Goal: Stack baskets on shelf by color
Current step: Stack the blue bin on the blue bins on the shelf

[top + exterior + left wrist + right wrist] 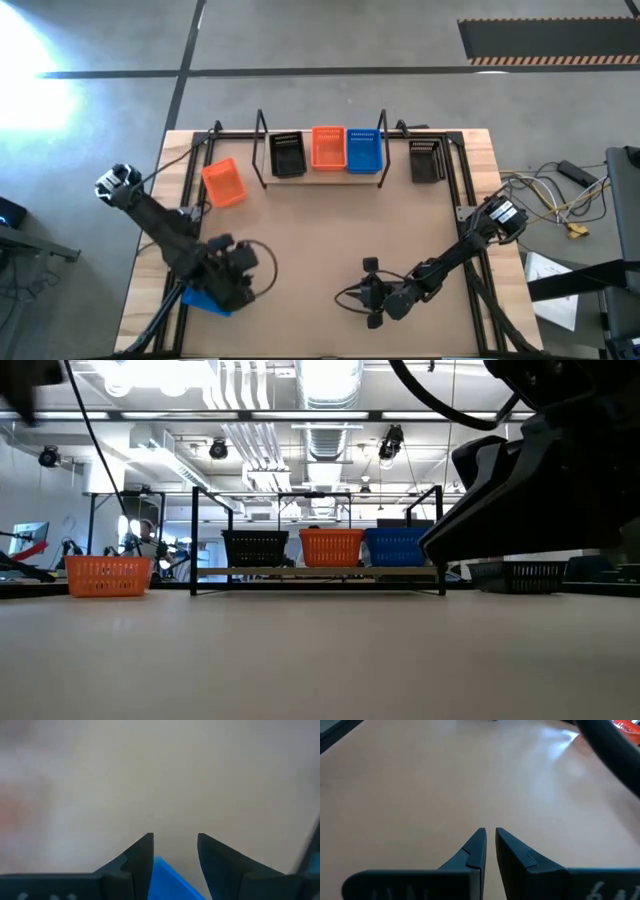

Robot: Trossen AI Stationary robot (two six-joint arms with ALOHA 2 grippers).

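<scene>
Moving well above the worktop's (320, 240) near-left corner, the left gripper (232, 285) with dark fingers (140, 857) parted around the rim of a blue basket (208, 300), smooth plastic edge showing between them; whether actually gripping it cannot be told. Lying tilted beside the shelf's left end, a lone orange basket (223, 183), mesh-walled. Standing in a row on the shelf (320, 170), a pale plank in thin black wire with loop ends: black basket (287, 155), orange shelf basket (328, 147), blue shelf basket (365, 150), all perforated rectangles, contents not discernible. Resting right of the shelf, another black bin (426, 160). Hovering low over bare worktop toward the near right, the right gripper (372, 300), fingers nearly closed on nothing.
</scene>
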